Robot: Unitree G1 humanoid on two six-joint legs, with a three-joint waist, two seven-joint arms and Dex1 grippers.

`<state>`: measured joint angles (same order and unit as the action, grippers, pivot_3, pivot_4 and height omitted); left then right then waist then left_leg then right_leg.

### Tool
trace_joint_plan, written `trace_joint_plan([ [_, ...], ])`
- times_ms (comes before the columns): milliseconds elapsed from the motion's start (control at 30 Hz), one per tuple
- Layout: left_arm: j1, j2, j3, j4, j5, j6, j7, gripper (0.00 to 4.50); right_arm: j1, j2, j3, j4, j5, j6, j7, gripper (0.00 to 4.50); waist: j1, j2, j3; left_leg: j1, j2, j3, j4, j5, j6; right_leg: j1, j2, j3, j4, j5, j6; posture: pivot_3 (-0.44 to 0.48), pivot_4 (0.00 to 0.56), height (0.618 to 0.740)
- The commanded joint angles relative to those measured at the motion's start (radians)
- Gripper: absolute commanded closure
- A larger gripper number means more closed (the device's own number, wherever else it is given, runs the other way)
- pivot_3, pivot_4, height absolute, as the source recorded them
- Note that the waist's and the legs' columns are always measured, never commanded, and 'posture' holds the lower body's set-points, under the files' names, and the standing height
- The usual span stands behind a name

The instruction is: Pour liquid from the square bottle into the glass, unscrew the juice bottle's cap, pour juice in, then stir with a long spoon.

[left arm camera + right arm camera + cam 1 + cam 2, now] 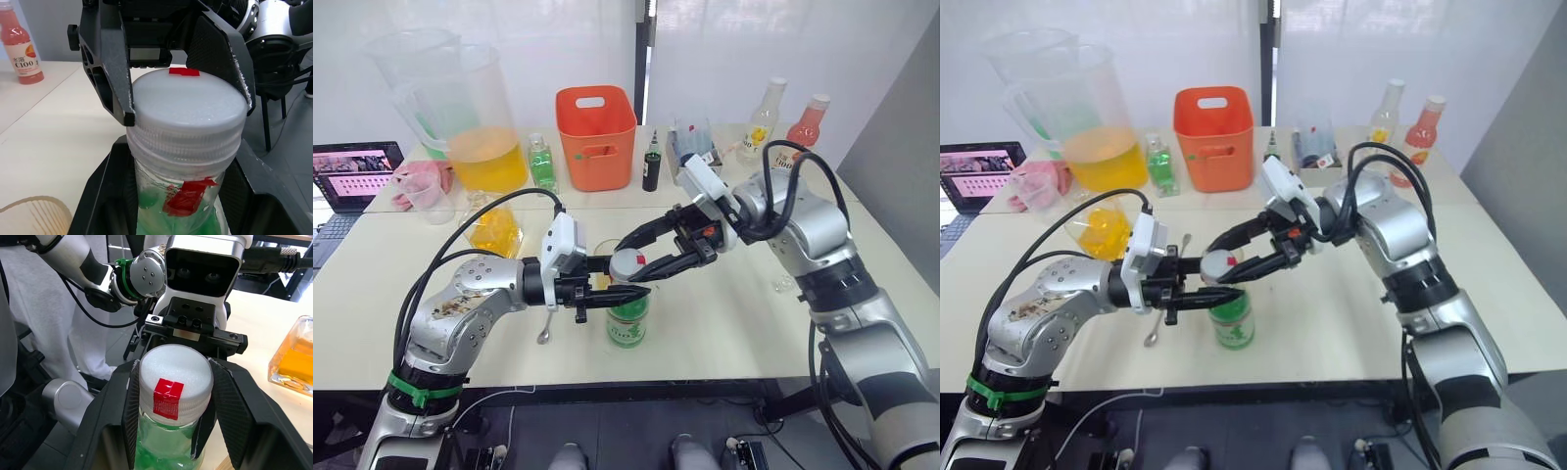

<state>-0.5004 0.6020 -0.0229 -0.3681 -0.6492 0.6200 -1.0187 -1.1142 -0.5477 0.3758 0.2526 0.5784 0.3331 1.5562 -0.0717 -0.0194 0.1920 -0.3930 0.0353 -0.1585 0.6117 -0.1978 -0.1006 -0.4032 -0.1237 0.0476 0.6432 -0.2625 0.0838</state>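
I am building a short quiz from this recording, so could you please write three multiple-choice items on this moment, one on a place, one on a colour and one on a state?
1. Where does the juice bottle stand?
A. inside the orange bin
B. on the table in front of the robot, between its two arms
C. on the laptop

2. What colour is the mark on top of the cap?
A. red
B. blue
C. black

3. What is the right gripper doing?
A. hanging open, far from the bottle
B. holding the long spoon
C. closed on the cap

Answers:
1 B, it stands on the near table with an arm at each side.
2 A, the right wrist view shows a red patch on the white cap.
3 C, its jaws press on both sides of the cap while the left gripper clamps the neck below.
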Motion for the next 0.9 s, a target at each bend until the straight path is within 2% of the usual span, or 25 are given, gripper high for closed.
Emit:
trace_joint_plan([
  [33,0.007,-0.004,0.016,-0.012,-0.035,0.024,0.021,2.88,-0.011,0.022,0.062,0.035,-0.037,-0.055,0.058,2.84,-0.001,0.0,0.0,0.0,0.0,0.0,0.0,0.0,0.0,0.0,0.0,0.0,0.0,0.0,0.0,0.0,0.15,0.74],
  [67,0.012,-0.005,0.02,-0.017,-0.038,0.022,0.023,2.88,-0.018,0.018,0.048,0.036,-0.028,-0.037,0.058,2.84,-0.001,0.0,0.0,0.001,0.0,0.0,0.0,0.0,0.0,0.0,0.0,0.0,0.001,0.0,0.0,0.0,0.15,0.74],
  [133,0.019,-0.005,0.025,-0.021,-0.042,0.021,0.025,2.88,-0.022,0.007,0.024,0.029,-0.018,-0.024,0.058,1.78,0.0,0.0,0.0,0.002,0.0,0.0,0.0,0.0,0.0,0.001,0.0,0.0,0.002,0.0,0.0,0.0,0.15,0.74],
  [200,0.021,-0.006,0.024,-0.018,-0.046,0.021,0.026,2.88,-0.017,-0.019,0.003,0.005,-0.002,-0.013,0.058,1.13,0.001,0.0,0.0,0.002,0.0,0.0,0.0,0.0,0.0,0.0,0.0,0.0,0.003,0.0,0.0,0.0,0.15,0.74],
  [300,0.017,-0.017,0.022,-0.015,-0.052,0.015,0.031,2.88,0.018,-0.046,-0.098,-0.046,0.02,0.03,0.019,0.15,0.002,0.0,0.0,0.0,0.0,0.0,0.0,0.0,-0.001,-0.001,0.0,0.0,0.002,0.0,0.0,0.0,0.15,0.74],
  [500,0.016,-0.028,0.022,-0.012,-0.051,0.013,0.035,2.88,0.204,-0.11,-0.271,-0.339,0.123,0.238,-0.202,0.15,0.011,0.0,0.0,-0.002,0.0,-0.001,0.001,0.0,-0.001,-0.001,0.0,-0.001,0.002,0.0,0.0,0.0,0.15,0.74],
  [600,0.014,-0.038,0.016,-0.005,-0.055,0.015,0.036,2.88,0.302,-0.057,-0.36,-0.527,0.214,0.378,-0.458,0.15,0.005,0.0,0.0,-0.001,0.0,-0.001,0.001,0.0,-0.001,-0.001,0.0,0.0,0.003,0.0,-0.001,0.0,0.15,0.74],
  [767,0.01,-0.054,-0.017,0.01,-0.036,0.0,0.02,2.88,0.394,-0.021,-0.402,-0.722,0.214,0.482,-0.733,0.15,0.014,0.0,0.0,-0.001,-0.001,-0.001,0.002,0.0,-0.001,-0.001,0.0,0.0,0.003,0.0,-0.001,0.0,0.15,0.74],
  [900,0.003,-0.06,-0.032,0.027,-0.034,-0.01,0.004,2.88,0.453,-0.011,-0.392,-0.826,0.251,0.544,-0.827,0.15,0.028,0.0,0.0,-0.001,-0.001,-0.001,0.002,0.0,-0.001,0.0,0.0,0.0,0.003,0.0,-0.001,0.0,0.15,0.74],
])
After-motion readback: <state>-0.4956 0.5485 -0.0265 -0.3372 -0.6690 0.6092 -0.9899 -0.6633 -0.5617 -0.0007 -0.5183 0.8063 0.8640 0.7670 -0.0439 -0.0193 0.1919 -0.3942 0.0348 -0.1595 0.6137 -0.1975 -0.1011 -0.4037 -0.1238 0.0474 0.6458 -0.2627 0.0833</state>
